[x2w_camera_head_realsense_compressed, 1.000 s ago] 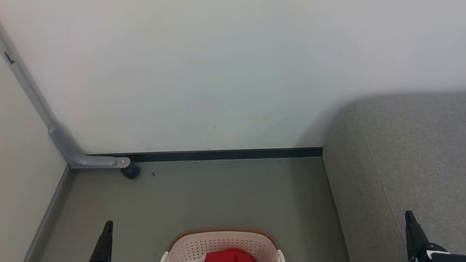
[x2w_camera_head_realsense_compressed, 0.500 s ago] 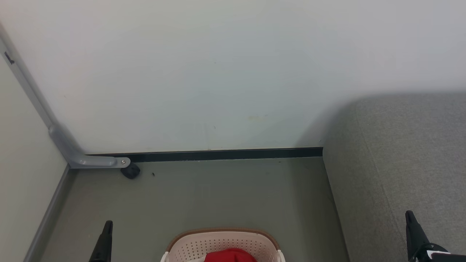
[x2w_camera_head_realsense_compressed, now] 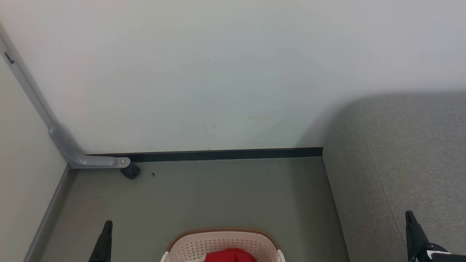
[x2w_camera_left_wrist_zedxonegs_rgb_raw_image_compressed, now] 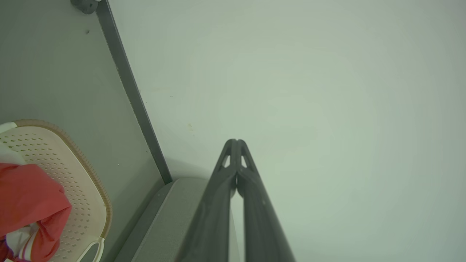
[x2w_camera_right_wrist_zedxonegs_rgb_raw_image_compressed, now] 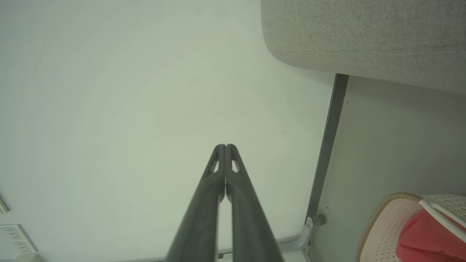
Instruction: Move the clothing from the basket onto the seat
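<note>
The cream perforated basket (x2w_camera_head_realsense_compressed: pixel 204 244) with a brown rim stands on the floor at the bottom centre of the head view, red clothing (x2w_camera_head_realsense_compressed: pixel 230 255) bunched inside it. The grey woven seat (x2w_camera_head_realsense_compressed: pixel 407 153) rises at the right. My left gripper (x2w_camera_head_realsense_compressed: pixel 107 222) is shut and empty, left of the basket. My right gripper (x2w_camera_head_realsense_compressed: pixel 409 213) is shut and empty, over the seat's front. The left wrist view has the left gripper (x2w_camera_left_wrist_zedxonegs_rgb_raw_image_compressed: pixel 236 141) aimed at the wall, with the basket (x2w_camera_left_wrist_zedxonegs_rgb_raw_image_compressed: pixel 72 171) and clothing (x2w_camera_left_wrist_zedxonegs_rgb_raw_image_compressed: pixel 29 196) at its lower left. In the right wrist view the right gripper (x2w_camera_right_wrist_zedxonegs_rgb_raw_image_compressed: pixel 225 146) points at the wall, with the seat (x2w_camera_right_wrist_zedxonegs_rgb_raw_image_compressed: pixel 364 40), basket (x2w_camera_right_wrist_zedxonegs_rgb_raw_image_compressed: pixel 386 225) and clothing (x2w_camera_right_wrist_zedxonegs_rgb_raw_image_compressed: pixel 429 240) to its right.
A pale wall (x2w_camera_head_realsense_compressed: pixel 218 72) with a dark skirting strip (x2w_camera_head_realsense_compressed: pixel 225 154) closes the space ahead. A grey metal bracket (x2w_camera_head_realsense_compressed: pixel 76 154) with a black caster (x2w_camera_head_realsense_compressed: pixel 130 170) sits in the left corner. Grey-green floor (x2w_camera_head_realsense_compressed: pixel 218 196) lies between the basket and the wall.
</note>
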